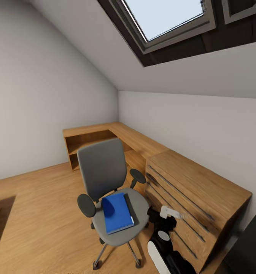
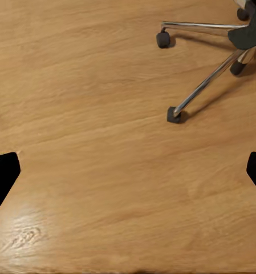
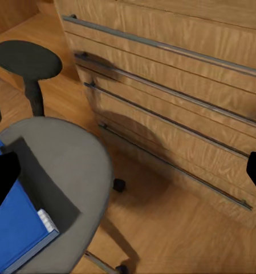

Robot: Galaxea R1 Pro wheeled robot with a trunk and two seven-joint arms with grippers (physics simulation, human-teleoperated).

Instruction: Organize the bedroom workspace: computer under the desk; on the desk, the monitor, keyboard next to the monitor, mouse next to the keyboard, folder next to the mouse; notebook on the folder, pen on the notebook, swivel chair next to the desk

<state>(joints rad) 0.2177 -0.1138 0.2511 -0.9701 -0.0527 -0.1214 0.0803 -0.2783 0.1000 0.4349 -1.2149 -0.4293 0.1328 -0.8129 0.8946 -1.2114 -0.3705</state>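
Right tool, open, beside swivel chair bearing blue folder; no legible writing.

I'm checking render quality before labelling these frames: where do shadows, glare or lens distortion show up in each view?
Head view: wide-angle stretch bends the walls and skylight; a soft shadow crosses the folder on the chair. Left wrist view: a pale glossy glare patch on the floor, thin shadows under the chair legs. Right wrist view: a broad shadow falls across the wooden drawers and beside the folder.
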